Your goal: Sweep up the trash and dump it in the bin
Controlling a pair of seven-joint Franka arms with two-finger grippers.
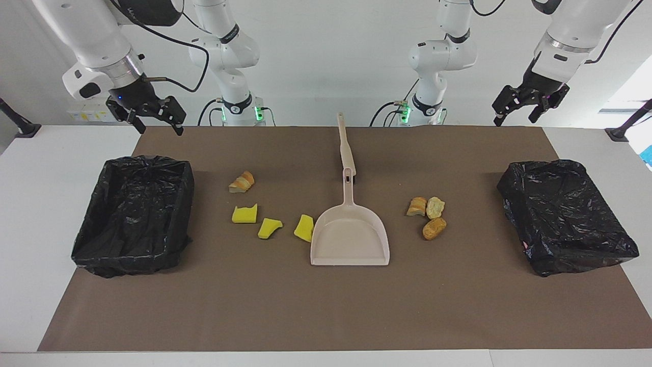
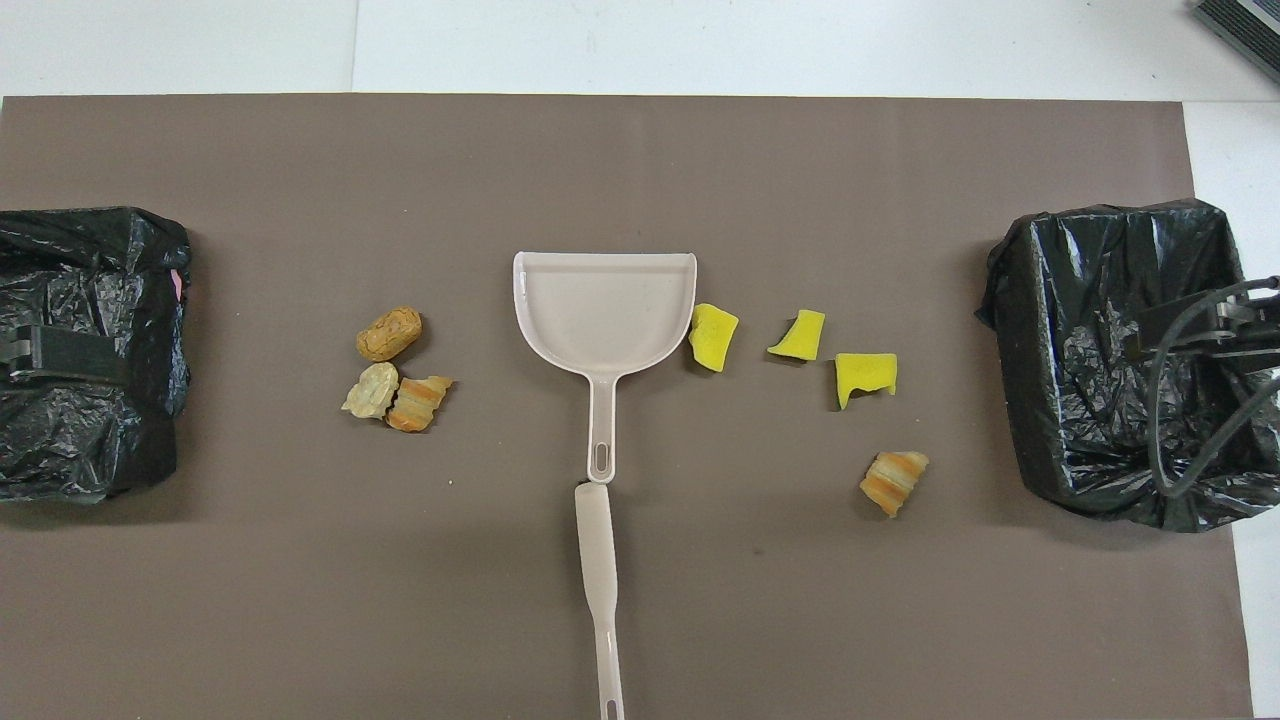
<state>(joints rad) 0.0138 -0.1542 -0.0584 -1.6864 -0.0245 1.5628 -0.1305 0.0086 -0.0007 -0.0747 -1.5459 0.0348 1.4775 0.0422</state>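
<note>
In the facing view, nothing of the sweep had begun: the right gripper (image 1: 153,116) hung released and empty over the robots' edge of the brown mat (image 1: 326,306), close to the lined bin (image 1: 133,214) at the right arm's end, and the left gripper (image 1: 527,104), likewise released and empty, hung over the mat's edge near the second bin (image 1: 565,214) at the left arm's end. The beige dustpan (image 1: 350,239) lay flat mid-surface, its handle pointing toward the robots, and the sweeper stick (image 1: 345,145) lay in line with it, tip just at the handle's end. The trash lay on either side of the pan. In the overhead view, three yellow sponge pieces (image 2: 800,335) trailed from the dustpan toward the right arm's bin, one touching the pan's wall, with one bread chunk (image 2: 893,482) nearer the robots; three more bread chunks (image 2: 390,372) clustered toward the left arm's end. The step in hand looked like the opening reach; the next move probably called for one gripper to descend on the stick and the other to steady the dustpan handle.
</note>
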